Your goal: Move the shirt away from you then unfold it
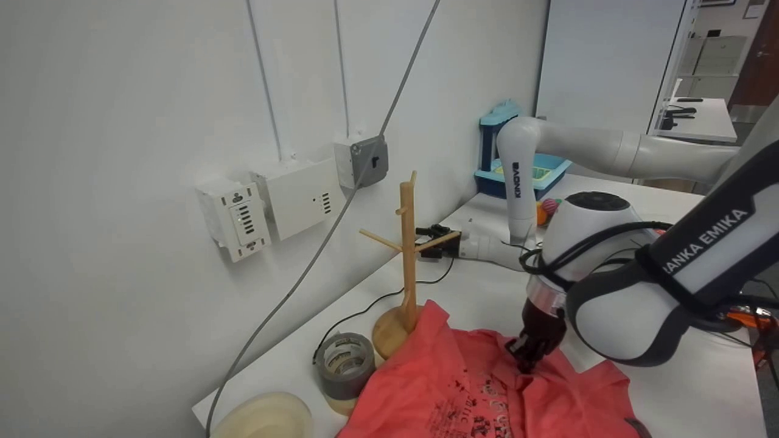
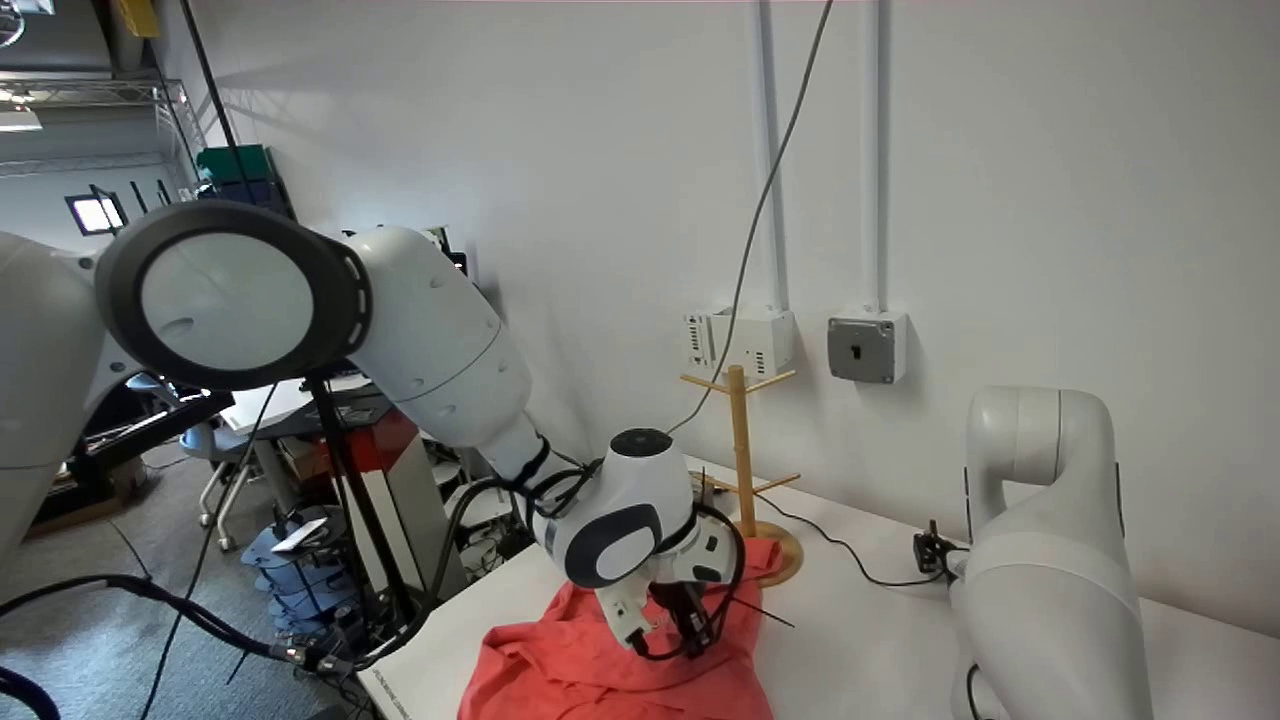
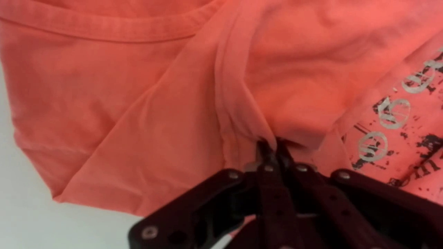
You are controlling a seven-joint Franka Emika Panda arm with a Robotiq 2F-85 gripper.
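The red-coral shirt lies rumpled and partly folded over itself on the white table in both exterior views (image 1: 420, 380) (image 2: 560, 665). Its dark print shows on one part, and a corner touches or overlaps the base of the wooden stand. In the wrist view the shirt (image 3: 166, 124) fills most of the picture, with its collar band at the top left and printed letters at the right. My gripper (image 3: 273, 147) is shut on a pinched fold of the fabric. The gripper also shows low at the shirt in both exterior views (image 1: 524, 364) (image 2: 690, 640).
The wooden stand (image 1: 409, 261) with side pegs rises beside the shirt, near the wall. A grey tape roll (image 1: 345, 365) and a beige bowl (image 1: 268, 417) are near it. A white Kinova arm (image 1: 517, 176) reaches over the table. A blue toy sink (image 1: 551, 176) stands farther along.
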